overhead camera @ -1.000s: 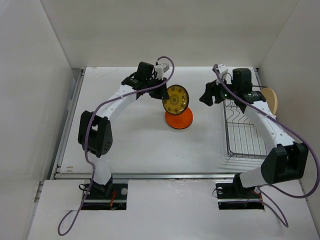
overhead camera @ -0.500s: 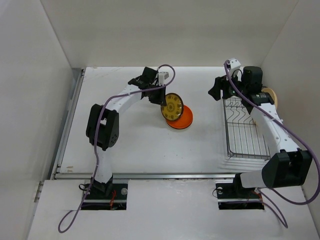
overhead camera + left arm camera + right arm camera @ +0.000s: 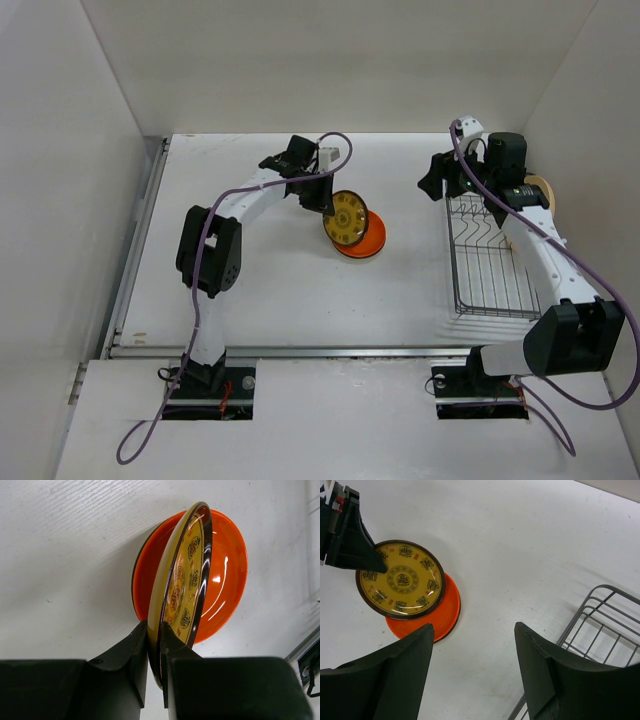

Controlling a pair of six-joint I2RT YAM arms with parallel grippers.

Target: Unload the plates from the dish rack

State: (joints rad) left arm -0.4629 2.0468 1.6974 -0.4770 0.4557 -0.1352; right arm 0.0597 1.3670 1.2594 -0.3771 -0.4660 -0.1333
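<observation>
Gold-patterned plate point(image 3: 401, 579) held tilted over the orange plate point(image 3: 225, 580), mid-table.
The orange plate lies flat on the table point(image 3: 270, 290). The gold-patterned one stands on edge above it; contact between the two cannot be confirmed. The left gripper point(image 3: 154, 630) is clamped tight on its near rim. A tan plate point(image 3: 543, 190) stands at the far right of the dish rack point(image 3: 487, 265). The right gripper point(image 3: 472, 627) hangs by the rack's far end, jaws parted, holding nothing.
</observation>
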